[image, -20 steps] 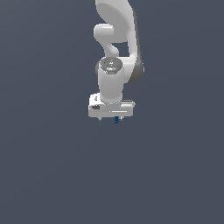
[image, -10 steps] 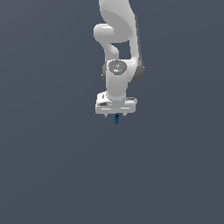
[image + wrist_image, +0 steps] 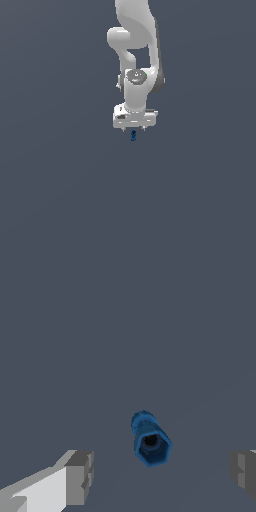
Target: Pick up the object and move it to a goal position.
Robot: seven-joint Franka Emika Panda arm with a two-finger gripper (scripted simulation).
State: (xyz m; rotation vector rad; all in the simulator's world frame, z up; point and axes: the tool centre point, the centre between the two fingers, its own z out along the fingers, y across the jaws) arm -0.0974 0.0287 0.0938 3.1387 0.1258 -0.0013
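1. Hanging from the white arm (image 3: 135,45), the gripper (image 3: 134,131) points straight down over the plain grey floor (image 3: 60,190).
2. Gripper is open: in the wrist view the two grey fingertips (image 3: 80,476) stand wide apart, nothing held.
3. The object (image 3: 150,440), a small dark-blue knobbly piece with a hollow six-sided end, lies between the fingers, touching neither.
4. In the exterior view the object (image 3: 133,135) shows as a tiny blue speck just under the gripper, centred below it.
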